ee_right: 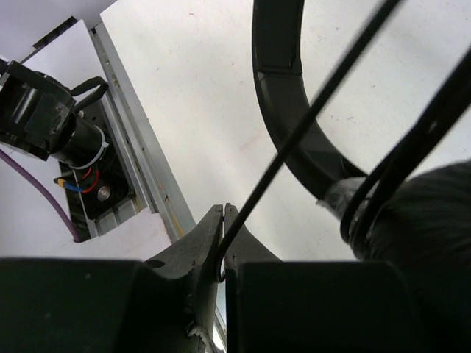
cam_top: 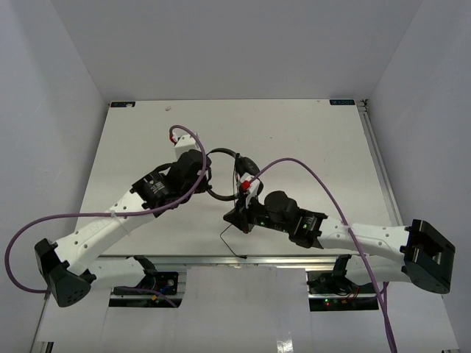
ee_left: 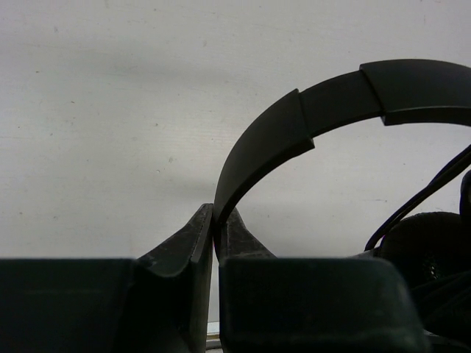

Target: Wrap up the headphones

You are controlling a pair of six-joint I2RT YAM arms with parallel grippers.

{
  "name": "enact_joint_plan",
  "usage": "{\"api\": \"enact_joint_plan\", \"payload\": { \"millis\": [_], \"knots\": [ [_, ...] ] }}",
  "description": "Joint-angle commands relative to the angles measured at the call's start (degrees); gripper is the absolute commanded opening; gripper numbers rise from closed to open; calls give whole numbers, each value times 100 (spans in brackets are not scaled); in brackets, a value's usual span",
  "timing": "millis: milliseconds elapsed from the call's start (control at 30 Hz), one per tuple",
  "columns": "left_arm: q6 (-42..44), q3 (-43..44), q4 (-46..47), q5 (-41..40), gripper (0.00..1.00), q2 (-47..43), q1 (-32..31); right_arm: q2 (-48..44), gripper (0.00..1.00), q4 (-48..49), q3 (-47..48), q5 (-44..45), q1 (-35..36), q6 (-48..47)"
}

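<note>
Left wrist view showed the left end effector [ee_left: 215, 220] closed tight on the thin headband [ee_left: 294, 125] of the headphones [ee_left: 412, 88], which arched up and to the right of its tips with the white surface [ee_left: 110, 110] behind. The right end effector [ee_right: 223, 215] was pinched on the cord [ee_right: 309, 118], which ran taut up and away from its tips, past the earcup [ee_right: 427, 228] just to their right. By my judgement, a harder pull could slide the thin cord out of that narrow pinch. The band could also twist in its edge-on grip, or the cord could snag on the earcup and spoil the wrap.
</note>
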Motion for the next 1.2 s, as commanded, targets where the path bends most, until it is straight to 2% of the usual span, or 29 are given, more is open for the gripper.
{"api": "enact_joint_plan", "payload": {
  "millis": [0,333,767,1167],
  "knots": [
    [-250,44,199,-4,0,-443,26,-226,9,431,-260,726,171,-96],
    [-405,56,228,144,0,-629,26,35,9,1358,-691,1107,342,-355],
    [-526,-3,252,222,0,-819,26,804,15,2688,-982,2551,403,-185],
    [-519,2,183,103,0,-1026,26,1488,15,3500,-1196,2866,438,26]
  ]
}}
